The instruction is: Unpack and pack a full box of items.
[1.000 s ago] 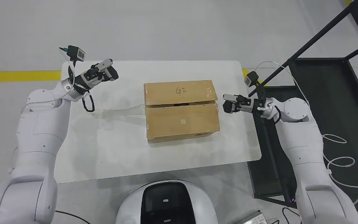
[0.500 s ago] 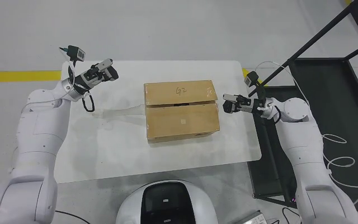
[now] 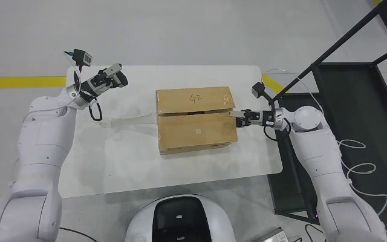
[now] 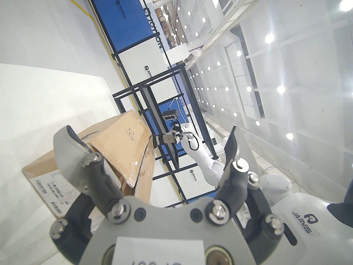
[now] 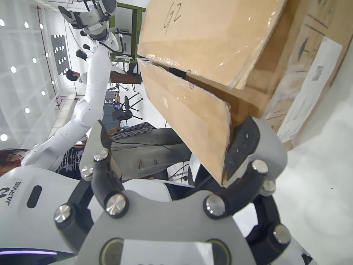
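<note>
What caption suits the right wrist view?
Open right gripper at the cardboard box, the corner of a top flap between its fingers.

Left gripper (image 4: 150, 133) fingers (image 4: 70, 150) spread (wide); box (image 4: 118, 144) beyond, flaps seemingly ajar.

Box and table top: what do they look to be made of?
Box: brown corrugated cardboard, matte; the flap edges look ragged and fibrous in the right wrist view. Clear tape, probably plastic film, glints along the flap edges. Table: smooth white top, low sheen; laminate or painted board, cannot tell which.
</note>
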{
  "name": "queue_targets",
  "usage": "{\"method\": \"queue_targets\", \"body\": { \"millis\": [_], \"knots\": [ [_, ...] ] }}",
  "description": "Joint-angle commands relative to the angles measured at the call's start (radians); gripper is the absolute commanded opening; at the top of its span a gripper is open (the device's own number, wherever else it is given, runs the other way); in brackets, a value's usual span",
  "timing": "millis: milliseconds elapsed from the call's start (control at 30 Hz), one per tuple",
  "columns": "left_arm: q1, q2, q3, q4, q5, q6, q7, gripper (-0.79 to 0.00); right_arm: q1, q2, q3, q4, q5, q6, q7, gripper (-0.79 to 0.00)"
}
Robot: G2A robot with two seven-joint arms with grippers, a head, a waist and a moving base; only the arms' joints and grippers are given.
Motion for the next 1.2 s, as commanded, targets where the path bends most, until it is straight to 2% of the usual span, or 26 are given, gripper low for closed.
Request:
{"method": "queue_targets", "body": {
  "millis": [0, 300, 667, 933, 1167],
  "knots": [
    [0.0, 0.0, 0.0, 0.0, 0.0, 0.0, 0.0, 0.0, 0.006, -0.002, -0.012, 0.0, 0.019, -0.01, 0.013, 0.0],
    [0.0, 0.0, 0.0, 0.0, 0.0, 0.0, 0.0, 0.0, -0.009, 0.006, -0.011, -0.038, 0.155, -0.003, 0.128, 0.0],
    [0.0, 0.0, 0.0, 0.0, 0.0, 0.0, 0.0, 0.0, -0.138, 0.043, 0.037, -0.247, 0.23, 0.034, 0.165, 0.0],
    [0.0, 0.0, 0.0, 0.0, 0.0, 0.0, 0.0, 0.0, -0.231, 0.052, -0.009, -0.358, 0.119, 0.062, 0.142, 0.0],
    [0.0, 0.0, 0.0, 0.0, 0.0, 0.0, 0.0, 0.0, -0.268, 0.055, -0.06, -0.381, -0.008, 0.086, 0.071, 0.0]
  ]
}}
